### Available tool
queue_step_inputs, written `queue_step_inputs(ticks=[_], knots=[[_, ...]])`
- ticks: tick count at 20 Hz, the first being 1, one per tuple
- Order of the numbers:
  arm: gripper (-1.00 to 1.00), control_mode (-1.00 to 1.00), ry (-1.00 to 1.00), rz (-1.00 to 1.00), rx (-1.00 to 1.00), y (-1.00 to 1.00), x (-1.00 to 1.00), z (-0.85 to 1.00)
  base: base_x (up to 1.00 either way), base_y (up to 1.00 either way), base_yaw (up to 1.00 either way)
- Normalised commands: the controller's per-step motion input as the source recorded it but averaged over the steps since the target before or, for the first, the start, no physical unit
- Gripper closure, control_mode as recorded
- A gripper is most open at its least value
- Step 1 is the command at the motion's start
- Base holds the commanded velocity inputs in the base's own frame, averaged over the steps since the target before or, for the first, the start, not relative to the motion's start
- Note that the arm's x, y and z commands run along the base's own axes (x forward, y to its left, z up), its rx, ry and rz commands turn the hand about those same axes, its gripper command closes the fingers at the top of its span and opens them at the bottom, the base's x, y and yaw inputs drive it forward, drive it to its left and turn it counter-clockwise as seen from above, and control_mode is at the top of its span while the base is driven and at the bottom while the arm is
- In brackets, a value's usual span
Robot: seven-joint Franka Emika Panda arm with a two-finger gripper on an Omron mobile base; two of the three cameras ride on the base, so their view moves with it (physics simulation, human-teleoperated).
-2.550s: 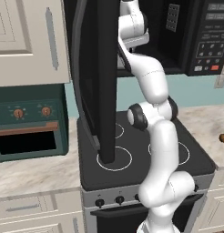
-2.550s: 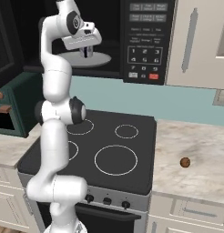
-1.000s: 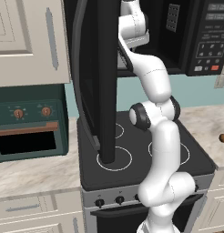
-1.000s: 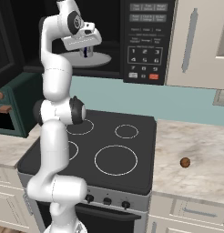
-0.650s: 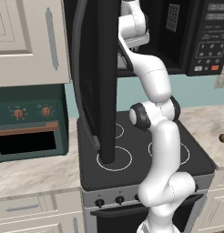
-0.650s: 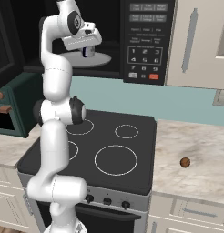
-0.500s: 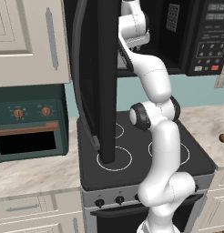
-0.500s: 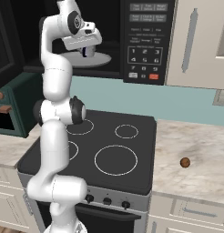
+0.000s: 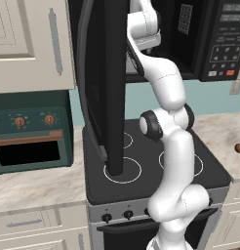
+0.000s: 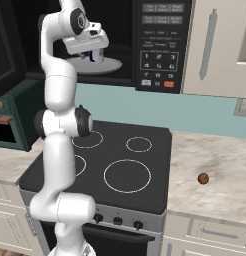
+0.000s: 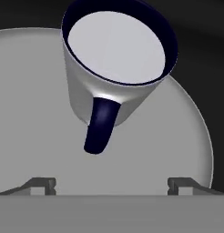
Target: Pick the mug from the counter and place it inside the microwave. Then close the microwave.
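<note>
Fingertips stand spread wide at the bottom of the hand view, clear of the mug, so the gripper has released it. Placement looks done: the mug stands upright on the round turntable plate, toward its far edge, dark handle pointing back at the hand. Beyond, in the right base view, the mug sits inside the microwave. Left to do: withdraw the arm and swing the open door shut.
</note>
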Motion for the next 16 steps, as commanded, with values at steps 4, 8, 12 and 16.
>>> queue_step_inputs(ticks=[4, 8, 12, 16], knots=[[-1.0, -1.0, -0.03, 0.06, 0.0, 0.05, -0.52, 0.13, 0.0, 0.0, 0.0], [-1.0, -1.0, -0.08, 0.03, 0.0, 0.0, -0.7, 0.06, 0.0, 0.0, 0.0], [-1.0, -1.0, -0.09, 0.01, 0.0, 0.0, -0.8, -0.01, 0.0, 0.0, 0.0], [-1.0, -1.0, -0.07, 0.01, 0.0, 0.0, -0.87, -0.03, 0.0, 0.0, 0.0]])
